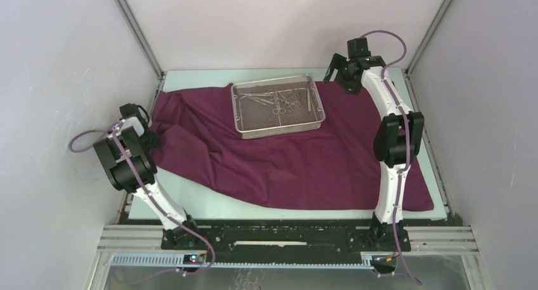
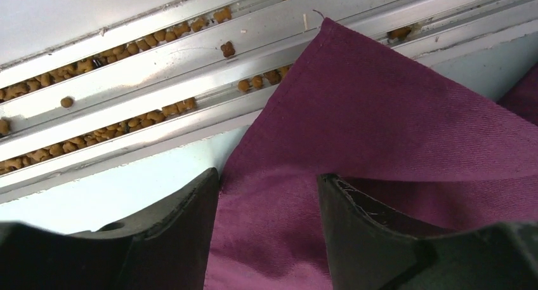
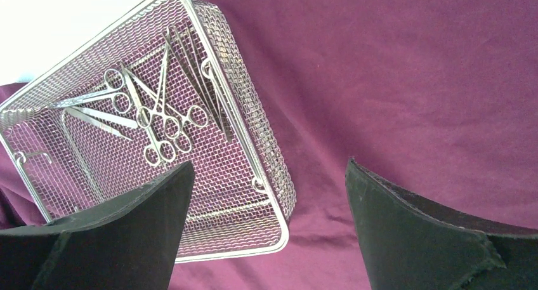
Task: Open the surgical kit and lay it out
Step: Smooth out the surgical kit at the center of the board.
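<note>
- Near edge: bare strip of bench (image 1: pixel 209 207) in front of the cloth, arm bases bolted just in front of it.
- Left gripper (image 2: pixel 268 176) sits low at the L edge of the maroon cloth wrap (image 1: pixel 298 169). Its fingers (image 2: pixel 184 214) stand apart with the hemmed cloth edge lying between them. No pinch that I can see, so I'd call it open round the hem.
- Prob. placed there to take that edge and pull the wrap flat. The cloth is rumpled and folded on that side, smoother to the R.
- Beside the hem runs an aluminium rail (image 2: pixel 127 122), brown crumbs lodged in its slots.
- Wrap is spread over most of the bench and acts as the underlay, so the opening part looks about done.
- Wire-mesh tray (image 1: pixel 283 129) stands on the cloth toward the far side, flat and a bit skewed.
- Instruments (image 1: pixel 276 99) lie loose in a heap inside the tray: ring-handled scissors/forceps and straight tweezers. None laid out on the cloth yet.
- Right gripper (image 3: pixel 269 165) hovers farthest back, R of the tray and aimed at it. Its fingers (image 3: pixel 406 226) are wide apart with nothing between them. Likely waiting to pick instruments.
- Writing: no brand, label or text readable anywhere.
</note>
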Controlling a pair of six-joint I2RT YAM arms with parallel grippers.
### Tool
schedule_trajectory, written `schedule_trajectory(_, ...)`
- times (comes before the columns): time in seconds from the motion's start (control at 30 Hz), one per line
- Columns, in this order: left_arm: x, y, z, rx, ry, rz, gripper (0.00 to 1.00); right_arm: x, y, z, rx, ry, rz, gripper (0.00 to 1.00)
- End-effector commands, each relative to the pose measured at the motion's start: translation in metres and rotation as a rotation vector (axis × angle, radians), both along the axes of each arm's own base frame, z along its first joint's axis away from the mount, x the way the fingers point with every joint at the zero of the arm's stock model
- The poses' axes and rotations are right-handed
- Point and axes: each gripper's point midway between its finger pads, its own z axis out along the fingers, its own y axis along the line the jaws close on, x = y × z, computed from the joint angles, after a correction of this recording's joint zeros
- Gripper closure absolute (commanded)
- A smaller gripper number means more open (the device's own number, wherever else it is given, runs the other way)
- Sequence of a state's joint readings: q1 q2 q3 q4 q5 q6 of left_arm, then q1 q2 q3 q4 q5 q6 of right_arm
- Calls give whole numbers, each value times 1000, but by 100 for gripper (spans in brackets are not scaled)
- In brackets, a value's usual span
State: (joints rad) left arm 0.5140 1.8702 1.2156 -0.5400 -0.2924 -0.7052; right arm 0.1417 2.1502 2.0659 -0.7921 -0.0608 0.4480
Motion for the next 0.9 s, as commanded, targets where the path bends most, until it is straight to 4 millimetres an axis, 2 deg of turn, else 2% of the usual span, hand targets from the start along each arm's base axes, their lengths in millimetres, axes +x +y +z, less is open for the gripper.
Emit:
schedule_trajectory(0.0, 8, 5, -7, -52, -29, -19, 40, -1, 5, 50, -1, -116, 12, 2)
schedule_trajectory(0.07, 9, 6, -9, -61, -23, -21, 48, 0, 6, 51, -1, -121, 14, 2)
schedule_trajectory(0.17, 11, 7, -9, -72, -25, -24, 68, 0, 8, 52, -4, -123, 16, 2)
schedule_trajectory(0.2, 12, 6, -10, -79, -29, -26, 85, 0, 8, 52, -6, -123, 16, 2)
schedule_trajectory(0.27, 11, 5, -11, -89, -29, -24, 99, -1, 9, 53, -5, -123, 17, 2)
schedule_trajectory(0.37, 5, 4, -8, -76, -21, -6, 100, -2, 11, 56, -8, -127, 23, 2)
schedule_trajectory(0.47, -12, 5, 4, -37, -7, 50, 100, -4, 12, 59, -14, -131, 28, 2)
schedule_trajectory(0.7, -63, 2, 46, 64, 50, 193, 100, -15, 12, 72, -1, -143, 34, 2)
schedule_trajectory(0.87, -104, 1, 58, 120, 164, 241, 100, -26, 14, 75, 9, -137, 44, 2)
